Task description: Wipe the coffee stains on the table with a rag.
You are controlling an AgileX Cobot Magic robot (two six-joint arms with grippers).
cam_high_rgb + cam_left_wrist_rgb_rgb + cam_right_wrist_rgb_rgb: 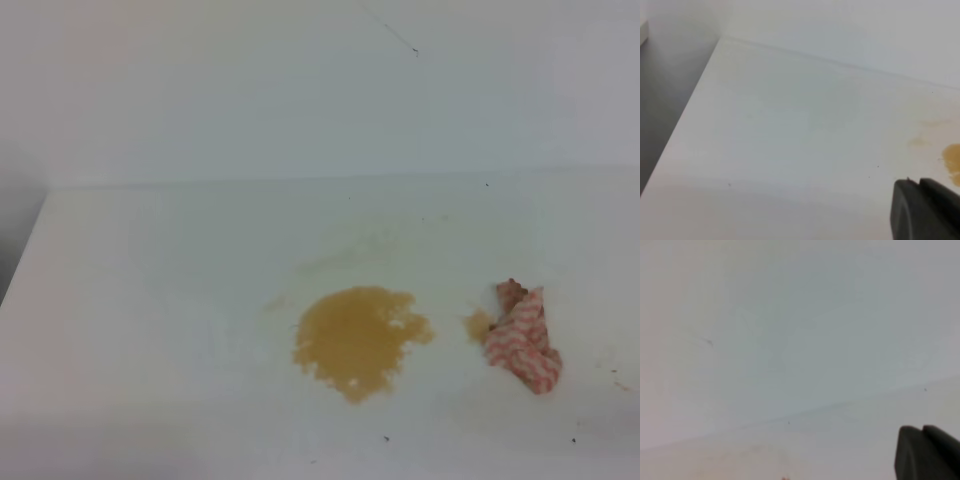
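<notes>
On the table (pixel 150 300), the rag (pixel 523 336) touches the smaller coffee stain (pixel 478 325).

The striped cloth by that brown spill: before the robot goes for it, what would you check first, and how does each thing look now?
1. Pinkish-red and white striped bunched rag lies free on the white table: ok.
2. Large tan coffee blotch unwiped: not ok.
3. Small tan blot touches the rag's left edge, unwiped: not ok.
4. Nothing stands between rag and large blotch: ok.
5. Right hand shut; it must open before grasping: not ok.
6. Left hand open or shut: shut.
</notes>
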